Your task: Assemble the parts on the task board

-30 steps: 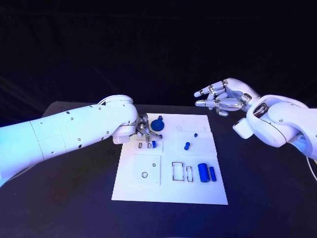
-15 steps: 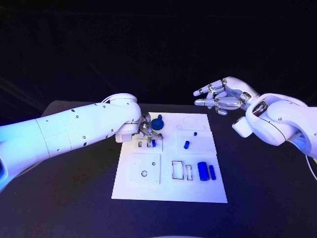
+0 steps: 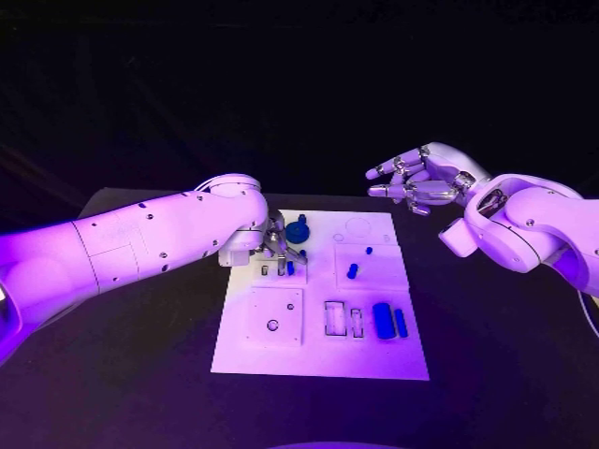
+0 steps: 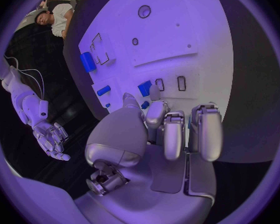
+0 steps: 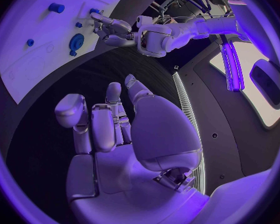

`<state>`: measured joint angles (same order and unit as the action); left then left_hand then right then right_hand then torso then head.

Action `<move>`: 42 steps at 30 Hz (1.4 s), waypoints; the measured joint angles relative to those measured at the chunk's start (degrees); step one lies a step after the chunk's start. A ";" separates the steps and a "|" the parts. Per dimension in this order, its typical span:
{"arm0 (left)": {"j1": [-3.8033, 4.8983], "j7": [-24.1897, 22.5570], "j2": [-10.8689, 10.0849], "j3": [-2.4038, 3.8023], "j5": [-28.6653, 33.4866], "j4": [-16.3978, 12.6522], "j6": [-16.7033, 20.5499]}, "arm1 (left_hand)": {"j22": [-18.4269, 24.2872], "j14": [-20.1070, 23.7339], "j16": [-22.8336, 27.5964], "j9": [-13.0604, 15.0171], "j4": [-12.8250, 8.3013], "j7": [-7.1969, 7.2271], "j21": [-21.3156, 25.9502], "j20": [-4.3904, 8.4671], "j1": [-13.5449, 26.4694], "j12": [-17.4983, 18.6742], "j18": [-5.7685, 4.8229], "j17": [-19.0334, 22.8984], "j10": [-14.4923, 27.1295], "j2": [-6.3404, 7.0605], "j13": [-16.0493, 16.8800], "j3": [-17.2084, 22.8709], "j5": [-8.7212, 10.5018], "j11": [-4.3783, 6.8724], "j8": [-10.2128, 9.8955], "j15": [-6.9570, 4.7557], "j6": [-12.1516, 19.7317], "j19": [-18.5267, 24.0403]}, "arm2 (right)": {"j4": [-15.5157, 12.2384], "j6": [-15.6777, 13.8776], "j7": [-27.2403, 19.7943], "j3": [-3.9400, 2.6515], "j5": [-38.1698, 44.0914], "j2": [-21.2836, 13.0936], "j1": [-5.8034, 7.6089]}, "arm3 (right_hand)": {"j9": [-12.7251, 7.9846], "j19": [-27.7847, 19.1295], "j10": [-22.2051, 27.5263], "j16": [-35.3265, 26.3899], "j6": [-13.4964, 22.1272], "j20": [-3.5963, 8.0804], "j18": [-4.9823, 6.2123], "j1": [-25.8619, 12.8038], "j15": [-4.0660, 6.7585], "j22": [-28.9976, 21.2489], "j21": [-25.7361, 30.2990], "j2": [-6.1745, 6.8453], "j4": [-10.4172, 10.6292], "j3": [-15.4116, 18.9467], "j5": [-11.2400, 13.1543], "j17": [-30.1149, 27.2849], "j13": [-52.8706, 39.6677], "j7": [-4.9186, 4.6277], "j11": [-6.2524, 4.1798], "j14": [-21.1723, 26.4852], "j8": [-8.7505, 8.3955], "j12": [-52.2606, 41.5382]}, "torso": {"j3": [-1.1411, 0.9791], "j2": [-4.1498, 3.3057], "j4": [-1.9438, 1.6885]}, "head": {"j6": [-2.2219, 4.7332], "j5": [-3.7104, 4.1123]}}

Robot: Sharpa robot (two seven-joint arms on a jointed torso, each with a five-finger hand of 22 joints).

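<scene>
The white board [image 3: 321, 323] lay mid-tabletop [image 3: 138, 374], blue parts scattered over it. My left hand [image 3: 270, 245] hovered over its far left corner, fingers curled down beside a small blue peg [image 4: 144, 88] near the slots; I could not tell whether they pinched it. My right hand [image 3: 418, 182] hung beyond the board, fingers loosely apart, holding nothing. I judged the peg wanted upright alignment over its slot, then slow, straight pressure.
</scene>
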<state>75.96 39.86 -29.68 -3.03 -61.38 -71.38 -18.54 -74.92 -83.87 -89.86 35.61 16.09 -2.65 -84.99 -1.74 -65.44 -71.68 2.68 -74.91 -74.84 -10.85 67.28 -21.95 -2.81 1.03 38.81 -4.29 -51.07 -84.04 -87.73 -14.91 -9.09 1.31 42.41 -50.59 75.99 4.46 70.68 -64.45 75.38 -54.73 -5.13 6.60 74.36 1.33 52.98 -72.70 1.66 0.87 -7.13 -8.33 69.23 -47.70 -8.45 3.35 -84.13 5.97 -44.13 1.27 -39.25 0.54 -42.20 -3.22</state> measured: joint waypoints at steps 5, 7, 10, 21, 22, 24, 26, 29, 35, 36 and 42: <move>0.00 0.02 0.06 -0.04 0.13 0.09 -0.11 | 0.00 0.00 0.00 0.12 0.00 -0.12 0.00 0.00 0.00 0.29 0.00 0.00 0.36 0.00 -0.41 0.00 0.00 0.09 0.00 0.00 0.13 0.00 | 0.02 0.02 0.08 0.01 0.01 0.06 0.00 | 0.00 0.00 0.00 0.00 0.00 0.00 0.00 0.00 0.00 -0.01 0.00 0.00 0.00 0.00 0.00 0.00 0.00 0.00 0.00 0.00 0.00 0.00 | -0.03 0.02 0.01 | -0.08 0.05; 0.00 0.03 0.08 -0.04 0.17 0.09 -0.14 | 0.00 0.00 0.00 0.25 0.00 -0.19 0.00 0.00 -0.17 0.33 0.00 0.00 0.43 -0.17 -0.48 0.00 0.00 0.02 0.00 0.00 0.21 0.00 | 0.07 0.04 0.11 0.01 0.02 0.10 0.00 | 0.00 0.00 0.00 0.00 0.00 0.00 0.00 0.00 0.00 -0.01 0.00 0.00 0.00 0.00 0.00 0.00 0.00 0.00 0.00 0.00 0.00 0.00 | -0.03 0.02 0.01 | -0.12 0.06; -0.01 0.03 0.13 -0.05 0.21 0.09 -0.21 | 0.00 0.00 0.00 0.47 -0.15 -0.19 0.00 0.00 -0.44 0.51 0.00 0.00 0.43 -0.44 -0.48 0.15 0.00 0.02 0.22 0.00 0.21 0.00 | 0.14 0.07 0.17 0.02 0.03 0.18 0.00 | 0.00 0.00 0.00 0.00 0.00 0.00 0.00 0.00 0.00 0.00 0.00 0.00 0.00 0.00 0.00 0.00 0.00 0.00 0.00 0.00 0.00 0.00 | -0.07 0.02 0.02 | -0.21 0.03; -0.12 0.05 0.78 -0.12 0.42 0.61 -0.73 | 0.01 0.00 0.00 0.95 -0.64 -0.19 0.00 0.00 -1.28 0.51 0.00 -0.01 0.42 -0.22 -0.47 0.32 0.00 0.01 0.44 0.00 0.62 0.00 | 0.25 0.20 0.51 0.05 0.06 0.39 -0.02 | 0.00 0.00 0.00 0.00 0.00 0.00 0.00 0.23 0.00 -0.01 0.00 -0.23 0.00 0.00 -0.22 0.01 0.41 0.00 0.00 0.00 0.00 0.52 | -0.13 0.05 0.06 | -0.41 -0.08; -0.13 0.05 0.81 -0.13 0.46 0.65 -0.78 | 0.01 0.00 0.00 1.00 -0.63 -0.19 0.00 0.00 -1.28 0.51 0.00 -0.03 0.49 -0.22 -0.47 0.32 0.00 0.08 0.44 0.00 0.62 0.00 | 0.24 0.22 0.56 0.06 0.06 0.39 -0.02 | 0.00 0.00 -0.01 0.00 0.00 0.00 0.00 0.23 0.00 0.03 0.00 -0.23 0.00 0.00 -0.22 0.01 0.41 0.00 0.00 0.00 0.00 0.52 | -0.13 0.05 0.07 | -0.42 -0.08; -0.17 0.05 0.85 -0.15 0.55 0.69 -0.85 | 0.01 0.00 0.00 1.13 -0.63 -0.19 0.00 0.00 -1.28 0.51 0.01 -0.04 0.63 -0.22 -0.47 0.32 0.00 0.21 0.44 0.00 0.62 0.00 | 0.21 0.25 0.68 0.07 0.06 0.39 -0.02 | 0.00 0.00 -0.01 0.00 0.00 0.00 0.00 0.23 0.00 0.06 0.00 -0.23 0.00 0.00 -0.22 0.01 0.41 0.00 0.00 0.00 0.00 0.52 | -0.12 0.05 0.09 | -0.42 -0.07; -0.20 0.05 0.87 -0.17 0.63 0.72 -0.89 | 0.01 0.00 0.00 1.22 -0.80 -0.19 0.00 0.00 -1.50 0.51 0.00 -0.04 0.62 -0.45 -0.47 0.49 0.00 0.21 0.44 0.00 0.62 0.00 | 0.19 0.28 0.77 0.08 0.06 0.39 -0.02 | 0.01 0.00 -0.01 0.00 0.00 0.00 0.00 0.23 0.00 0.06 0.00 -0.23 0.00 0.00 -0.22 0.01 0.41 0.00 0.00 0.00 0.00 0.52 | -0.12 0.06 0.09 | -0.42 -0.04; -0.21 0.05 0.90 -0.18 0.74 0.77 -0.92 | 0.01 0.00 0.00 1.44 -0.97 -0.22 0.00 0.00 -1.95 0.51 0.00 -0.04 0.83 -0.61 -0.55 0.66 0.00 0.01 0.66 0.00 0.66 0.00 | 0.19 0.34 0.90 0.09 0.07 0.40 -0.03 | 0.01 0.00 -0.01 0.00 0.05 0.00 0.00 0.48 0.00 0.05 0.00 -0.48 0.00 0.00 -0.44 0.01 0.41 0.05 0.00 0.00 0.00 0.52 | -0.13 0.09 0.09 | -0.54 -0.03; -0.21 0.06 0.90 -0.19 0.85 0.86 -0.95 | 0.01 0.00 0.00 1.84 -1.52 -0.20 0.00 0.00 -2.59 0.51 0.00 -0.04 0.83 -0.59 -0.55 0.90 0.00 0.00 0.82 0.00 1.03 0.00 | 0.23 0.45 1.07 0.12 0.08 0.45 -0.04 | 0.01 0.00 -0.01 0.00 -0.13 0.00 0.00 0.45 0.00 0.05 0.00 -0.45 0.00 0.00 -0.44 0.01 0.41 -0.13 0.01 0.00 0.00 0.52 | -0.13 0.10 0.07 | -0.72 0.03; -0.21 0.06 0.90 -0.19 0.86 0.87 -0.95 | 0.01 0.00 0.00 1.94 -1.75 -0.20 0.00 0.00 -3.00 0.51 0.00 -0.04 0.83 -0.88 -0.55 1.12 0.00 0.00 0.89 0.00 1.03 0.00 | 0.24 0.47 1.10 0.13 0.08 0.46 -0.05 | 0.01 0.00 -0.01 0.00 -0.13 0.00 0.00 0.45 0.00 0.05 0.00 -0.45 0.00 0.00 -0.44 0.01 0.41 -0.13 0.01 0.00 0.00 0.52 | -0.13 0.10 0.07 | -0.74 0.03; -0.22 0.07 0.90 -0.20 0.93 0.89 -0.94 | 0.02 0.00 0.00 2.90 -4.18 -0.19 0.24 0.00 -6.27 0.73 0.00 -0.03 0.83 -2.65 -0.54 3.55 0.00 0.00 1.15 0.00 1.46 0.00 | 0.31 0.63 1.23 0.17 0.08 0.53 -0.06 | 0.01 0.00 -0.01 0.00 -0.13 0.00 0.00 0.45 0.00 0.05 0.00 -0.45 0.00 0.00 -0.44 0.01 0.41 -0.12 0.01 0.00 0.00 0.52 | -0.14 0.11 0.09 | -0.88 0.01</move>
<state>75.74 39.93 -28.77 -3.23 -60.45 -70.48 -19.49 -74.91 -83.87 -89.86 38.51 11.92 -2.84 -84.75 -1.75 -71.71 -70.95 2.68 -74.94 -74.01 -13.51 66.74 -18.40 -2.81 1.04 39.96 -4.29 -49.61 -84.03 -87.42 -14.28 -7.86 1.48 42.49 -50.06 75.93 4.47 70.69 -64.46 75.38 -54.87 -5.14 6.60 74.81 1.33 53.03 -72.70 1.21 0.87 -7.13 -8.77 69.24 -47.29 -8.57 3.35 -84.13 5.97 -43.61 1.13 -39.14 0.64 -43.08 -3.21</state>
